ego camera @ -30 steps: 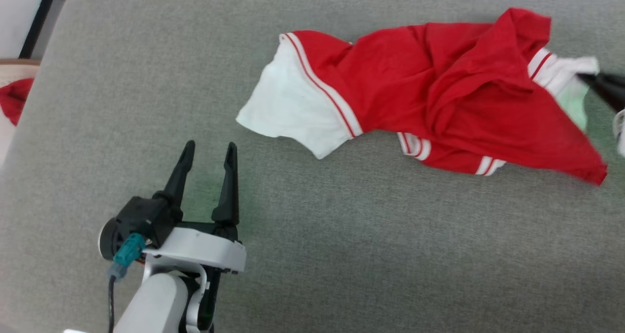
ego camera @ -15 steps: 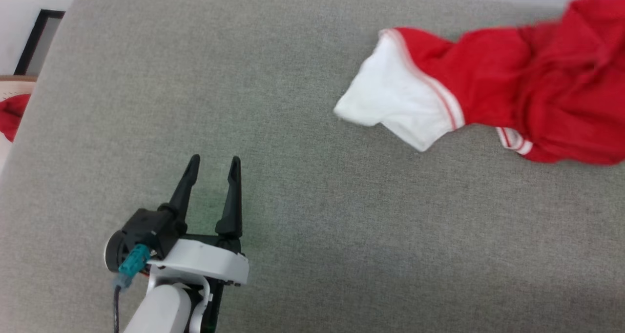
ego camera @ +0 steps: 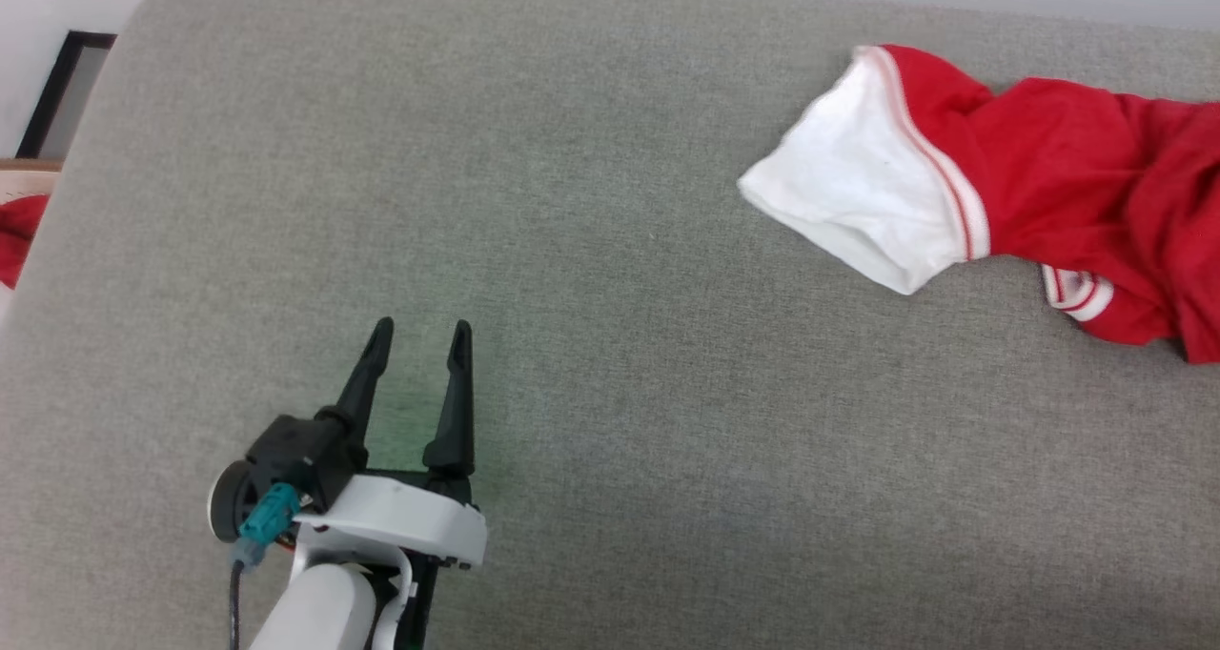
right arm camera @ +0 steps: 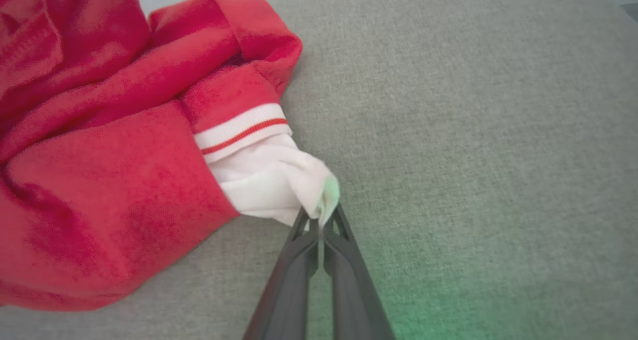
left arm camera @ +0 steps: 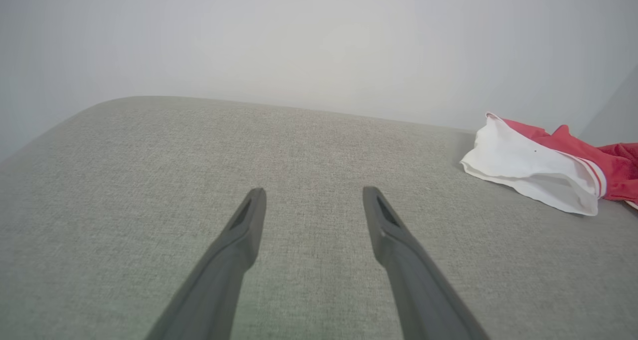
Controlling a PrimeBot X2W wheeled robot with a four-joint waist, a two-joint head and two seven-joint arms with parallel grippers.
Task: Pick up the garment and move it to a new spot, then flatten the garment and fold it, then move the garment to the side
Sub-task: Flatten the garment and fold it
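Fingers point(ego camera: 364, 369) of the left end effector point(ego camera: 422, 328) are spread wide over the grey bench point(ego camera: 620, 440), gripping nothing. Shirt point(ego camera: 1067, 173) lies well off to its right, long axis running left-right along the far side, one white sleeve point(ego camera: 858, 202) pointing back toward it. Right end effector point(right arm camera: 319, 219) is pinched tight on the other white sleeve point(right arm camera: 269, 180), so that arm's clearly the nearer one imo.
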